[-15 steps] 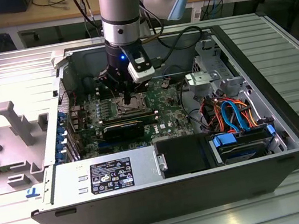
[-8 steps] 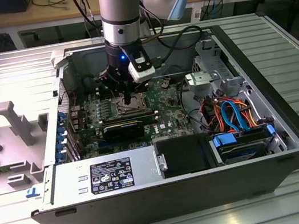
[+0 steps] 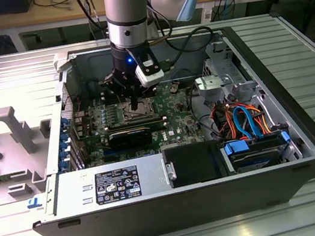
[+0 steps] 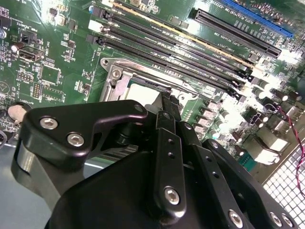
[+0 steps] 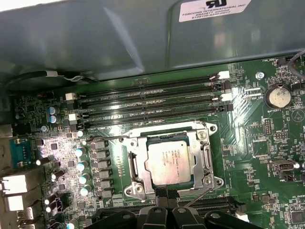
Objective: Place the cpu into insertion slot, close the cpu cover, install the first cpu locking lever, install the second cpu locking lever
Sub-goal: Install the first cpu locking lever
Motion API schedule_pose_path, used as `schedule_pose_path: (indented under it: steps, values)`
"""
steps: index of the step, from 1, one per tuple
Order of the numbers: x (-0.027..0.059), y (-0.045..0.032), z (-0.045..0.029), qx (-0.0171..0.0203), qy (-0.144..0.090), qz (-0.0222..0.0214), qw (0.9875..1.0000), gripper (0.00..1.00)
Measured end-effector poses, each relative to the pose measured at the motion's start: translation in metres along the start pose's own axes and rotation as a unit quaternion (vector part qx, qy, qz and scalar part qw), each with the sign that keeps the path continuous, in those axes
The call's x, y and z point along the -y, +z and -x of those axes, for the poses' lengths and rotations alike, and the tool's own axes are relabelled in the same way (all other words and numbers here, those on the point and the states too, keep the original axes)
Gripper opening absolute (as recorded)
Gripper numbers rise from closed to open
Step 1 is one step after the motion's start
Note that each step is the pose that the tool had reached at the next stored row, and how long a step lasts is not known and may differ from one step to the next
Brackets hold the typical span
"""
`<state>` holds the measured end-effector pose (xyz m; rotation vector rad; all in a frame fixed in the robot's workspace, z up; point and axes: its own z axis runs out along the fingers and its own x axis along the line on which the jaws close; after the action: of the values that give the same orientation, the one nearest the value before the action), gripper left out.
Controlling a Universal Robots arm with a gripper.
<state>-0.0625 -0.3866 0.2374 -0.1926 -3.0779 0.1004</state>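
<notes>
Already the cpu [image 5: 167,163] sits under the cpu cover [image 5: 170,162]; fingers [image 5: 164,215] together just beside its edge could scrape the socket if they slip.

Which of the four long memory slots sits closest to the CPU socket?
The last slot of the row, the one running right along the socket frame. The other three lie beyond it, toward the grey case wall.
</notes>
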Motion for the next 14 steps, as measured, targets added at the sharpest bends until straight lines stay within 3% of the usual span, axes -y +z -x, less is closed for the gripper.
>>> schedule_pose_path:
  steps: [14]
  values:
    - [0.0000, 0.0000, 0.0000, 0.0006, -0.010, -0.0005, 1.0000, 0.11]
